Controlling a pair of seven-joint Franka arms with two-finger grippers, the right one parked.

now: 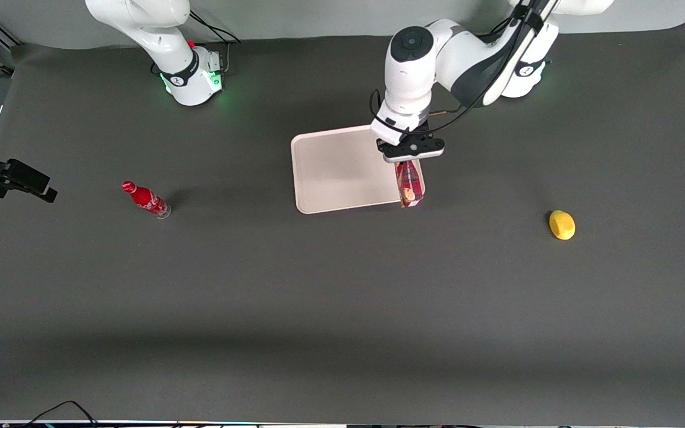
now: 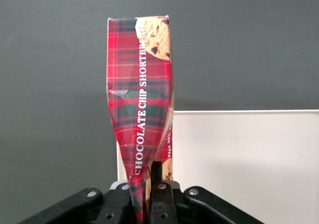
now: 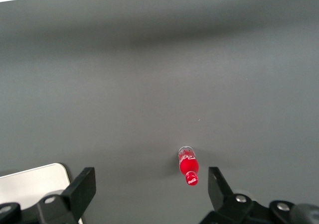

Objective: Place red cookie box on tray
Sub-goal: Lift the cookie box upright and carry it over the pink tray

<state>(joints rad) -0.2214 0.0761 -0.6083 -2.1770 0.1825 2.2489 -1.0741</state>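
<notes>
The red cookie box [image 1: 409, 184] hangs from the gripper [image 1: 412, 156] of the left arm, and the gripper is closed tight on one end of it, so tight that the cardboard is squashed in where the fingers [image 2: 158, 184] pinch it. The box points long-ways down and toward the front camera, away from the gripper, so its free end sticks out over the dark table. It is up in the air and does not look like it rests on anything. The tray [image 1: 330, 169] lies flat on the table just beside the box, toward the parked arm's end. In the front view the box sits right over the tray's edge that is closest to the working arm, so only part of it is above the tray. I think the box has to go a bit more sideways over the tray's middle, then down, before the gripper lets go
</notes>
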